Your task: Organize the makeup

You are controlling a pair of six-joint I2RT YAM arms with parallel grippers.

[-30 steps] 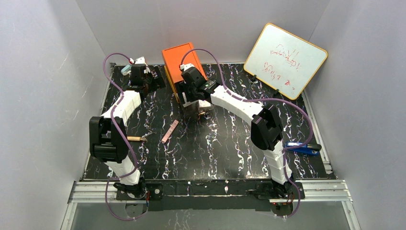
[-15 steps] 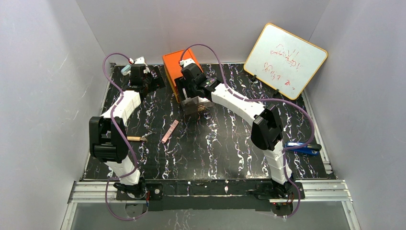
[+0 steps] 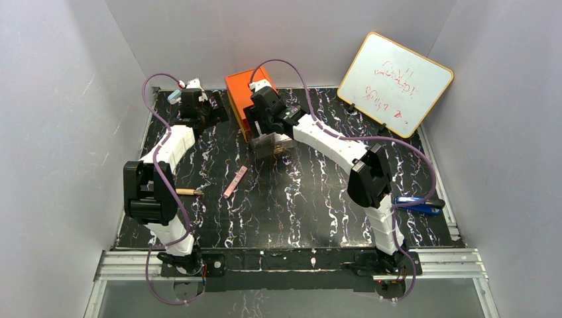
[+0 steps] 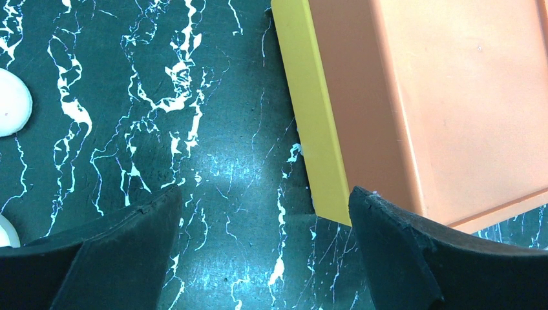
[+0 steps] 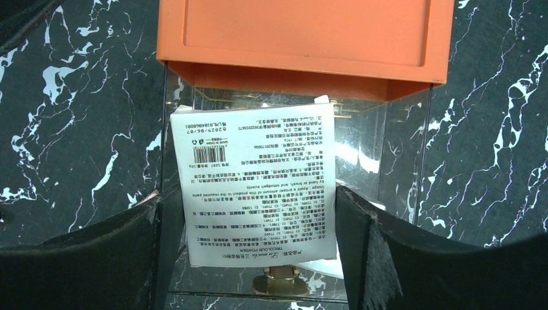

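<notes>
My right gripper (image 3: 268, 138) is shut on a white printed powder carton, above a clear drawer with a gold clasp (image 5: 278, 284). It holds the carton over the drawer at the front of the orange box (image 5: 304, 32), which stands at the back centre (image 3: 237, 86). A slim pale-pink stick (image 3: 235, 181) lies on the black marbled table. A short gold-brown tube (image 3: 189, 191) lies by the left arm. My left gripper (image 4: 265, 252) is open and empty over the table, beside the box's yellow side (image 4: 310, 123). Two pale round discs (image 4: 13, 103) show at that view's left edge.
A whiteboard (image 3: 395, 83) leans at the back right. A blue stapler-like object (image 3: 417, 204) lies at the right edge beside the right arm. Grey walls close in the table on three sides.
</notes>
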